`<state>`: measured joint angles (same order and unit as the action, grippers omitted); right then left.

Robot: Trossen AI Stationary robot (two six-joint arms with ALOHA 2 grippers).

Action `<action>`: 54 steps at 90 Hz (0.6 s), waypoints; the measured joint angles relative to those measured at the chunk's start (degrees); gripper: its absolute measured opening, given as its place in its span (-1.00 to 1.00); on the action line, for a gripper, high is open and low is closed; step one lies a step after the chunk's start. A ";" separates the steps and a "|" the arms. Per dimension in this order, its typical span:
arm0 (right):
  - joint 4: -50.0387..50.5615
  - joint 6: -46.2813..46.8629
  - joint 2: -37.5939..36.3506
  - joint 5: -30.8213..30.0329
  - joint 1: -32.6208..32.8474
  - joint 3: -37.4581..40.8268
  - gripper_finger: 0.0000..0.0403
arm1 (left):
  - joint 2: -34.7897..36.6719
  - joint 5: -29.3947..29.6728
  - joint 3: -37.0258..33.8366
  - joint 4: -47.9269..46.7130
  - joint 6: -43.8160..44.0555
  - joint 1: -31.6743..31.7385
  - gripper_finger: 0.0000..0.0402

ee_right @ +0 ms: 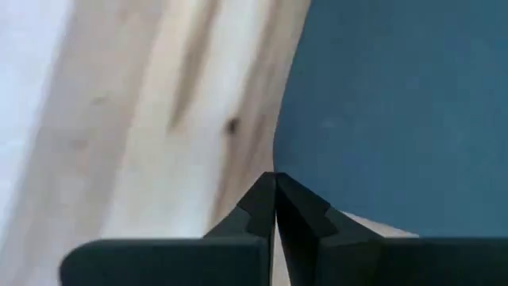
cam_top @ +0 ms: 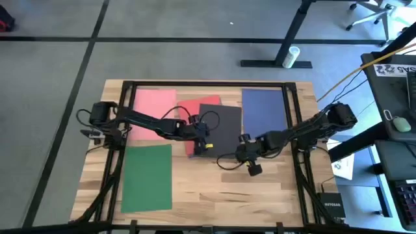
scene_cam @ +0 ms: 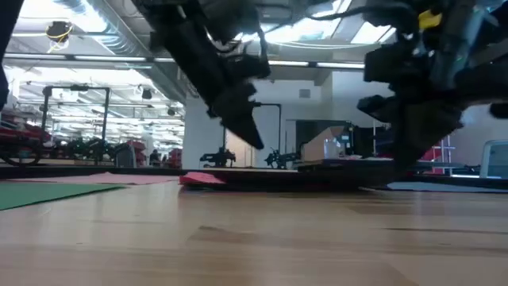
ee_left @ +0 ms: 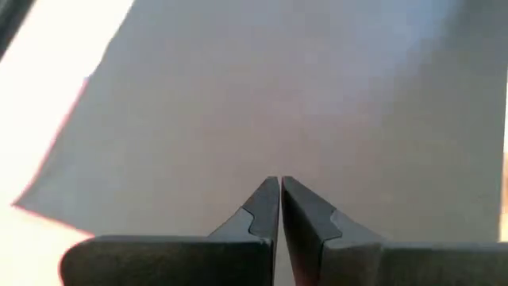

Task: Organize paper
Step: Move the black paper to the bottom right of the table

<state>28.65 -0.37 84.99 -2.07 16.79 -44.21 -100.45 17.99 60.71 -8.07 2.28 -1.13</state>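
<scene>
The wooden worktop (cam_top: 214,188) carries pink paper (cam_top: 155,104) upper left, green paper (cam_top: 147,177) lower left, navy paper (cam_top: 263,112) upper right (dark grey paper (cam_top: 224,127) overlaps red paper (cam_top: 195,104) centrally).

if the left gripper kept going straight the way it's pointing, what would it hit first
Most likely the dark grey sheet. The left gripper, fingers shut, points down at it in the left wrist view, with nothing in between. The high view puts it over that sheet's left edge, where the red sheet lies underneath. Its height is unclear.

Flat on the counter lie pink paper (cam_top: 155,104), dark grey paper (cam_top: 222,127) overlapping red paper (cam_top: 200,104), navy paper (cam_top: 263,110) and green paper (cam_top: 147,177).
</scene>
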 joint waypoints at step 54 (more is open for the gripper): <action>-1.12 31.42 -0.13 7.11 24.04 0.00 -1.00 | 1.67 -4.04 0.02 1.13 9.13 -6.13 -1.00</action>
<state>27.54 31.04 84.86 5.04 40.82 -44.21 -98.78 13.96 60.73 -6.94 11.41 -7.26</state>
